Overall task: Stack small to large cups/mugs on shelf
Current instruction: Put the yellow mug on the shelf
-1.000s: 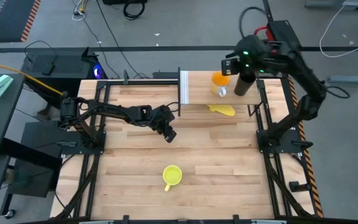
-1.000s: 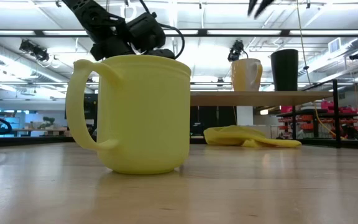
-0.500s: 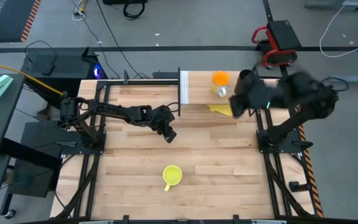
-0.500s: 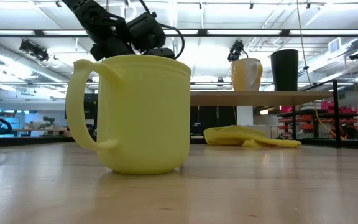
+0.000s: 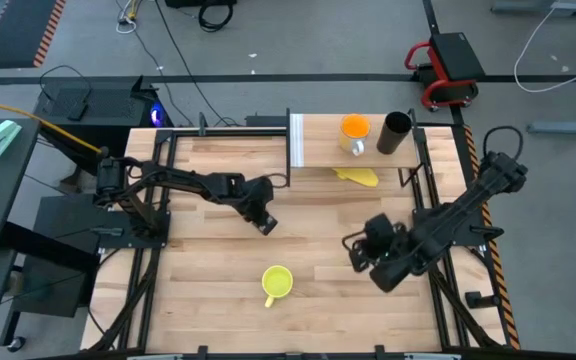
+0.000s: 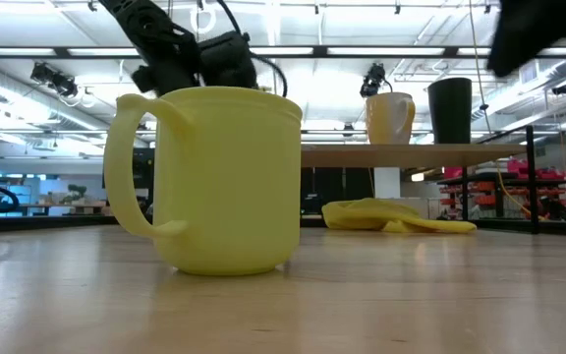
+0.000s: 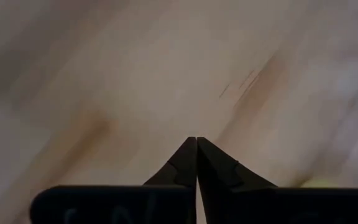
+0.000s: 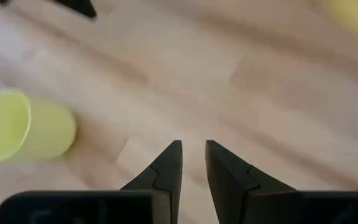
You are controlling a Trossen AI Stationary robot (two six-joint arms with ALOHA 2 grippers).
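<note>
High view: yellow mug [image 5: 277,283] upright on tabletop [image 5: 208,260], handle toward near edge; orange cup [image 5: 354,129] and tall black cup [image 5: 396,133] side by side on shelf [image 5: 318,145]. Left gripper [image 5: 265,226] above mid-table; right gripper [image 5: 353,250] just right of mug.

Low view: mug pale yellow, looped handle at left.

Left wrist view: fingers [image 7: 182,163] pressed together, empty.

Right wrist view: fingers [image 8: 166,163] narrowly apart, holding nothing; mug nearby.

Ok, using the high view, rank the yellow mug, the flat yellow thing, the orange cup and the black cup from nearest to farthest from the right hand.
1. Yellow mug, on the table toward the left of the right hand.
2. Flat yellow thing, on the tabletop just in front of the shelf.
3. Orange cup and black cup, side by side on the shelf: too close to call.
</note>
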